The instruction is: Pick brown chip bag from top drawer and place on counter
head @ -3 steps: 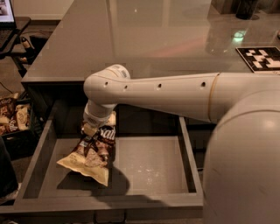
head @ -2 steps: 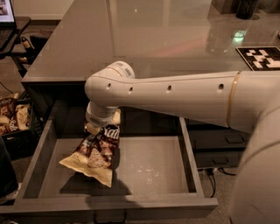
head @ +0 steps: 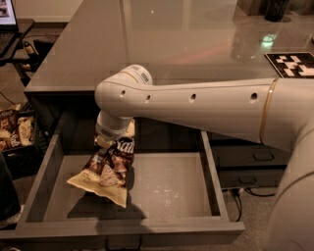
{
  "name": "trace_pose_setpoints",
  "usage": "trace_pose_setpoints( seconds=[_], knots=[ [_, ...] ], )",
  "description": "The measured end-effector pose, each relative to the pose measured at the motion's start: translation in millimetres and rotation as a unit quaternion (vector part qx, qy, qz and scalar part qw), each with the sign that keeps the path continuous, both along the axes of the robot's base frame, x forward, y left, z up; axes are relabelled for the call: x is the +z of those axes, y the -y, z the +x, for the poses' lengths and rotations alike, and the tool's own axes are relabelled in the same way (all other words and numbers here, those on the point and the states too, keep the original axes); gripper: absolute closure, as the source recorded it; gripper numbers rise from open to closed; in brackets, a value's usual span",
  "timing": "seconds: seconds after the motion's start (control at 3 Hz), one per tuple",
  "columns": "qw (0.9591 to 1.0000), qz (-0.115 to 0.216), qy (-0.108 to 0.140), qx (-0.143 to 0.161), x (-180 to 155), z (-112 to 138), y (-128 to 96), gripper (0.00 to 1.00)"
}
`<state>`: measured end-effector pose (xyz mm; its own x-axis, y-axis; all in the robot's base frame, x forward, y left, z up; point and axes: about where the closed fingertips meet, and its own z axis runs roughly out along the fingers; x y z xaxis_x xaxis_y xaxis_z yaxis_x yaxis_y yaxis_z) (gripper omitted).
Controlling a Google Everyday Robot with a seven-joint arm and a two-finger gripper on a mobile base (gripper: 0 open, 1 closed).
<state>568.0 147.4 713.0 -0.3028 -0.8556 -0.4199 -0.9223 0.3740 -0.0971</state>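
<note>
The brown chip bag [head: 105, 172] hangs tilted in the open top drawer [head: 162, 188], its cream lower end just above the drawer floor. My gripper [head: 112, 143] comes down from the white arm and is shut on the bag's upper end; the wrist hides most of the fingers. The glossy grey counter [head: 162, 44] lies behind and above the drawer.
A heap of small snack packets in a black crate [head: 12, 132] sits on the floor at left. Narrower grey drawers with loop handles [head: 255, 164] are at right. A black-and-white marker tag [head: 292, 63] and a dark object [head: 274, 10] sit on the counter's far right.
The arm has risen a little and the bag has lifted with it, its lower end coming off the drawer floor.
</note>
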Motion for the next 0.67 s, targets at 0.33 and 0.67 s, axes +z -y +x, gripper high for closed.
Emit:
trace_pose_setpoints(
  seconds=[0.33,0.67],
  knots=[
    [0.9994,0.026,0.020,-0.006,35,4,11,1.00],
    [0.9965,0.055,0.057,-0.027,96,22,43,1.00]
  ],
)
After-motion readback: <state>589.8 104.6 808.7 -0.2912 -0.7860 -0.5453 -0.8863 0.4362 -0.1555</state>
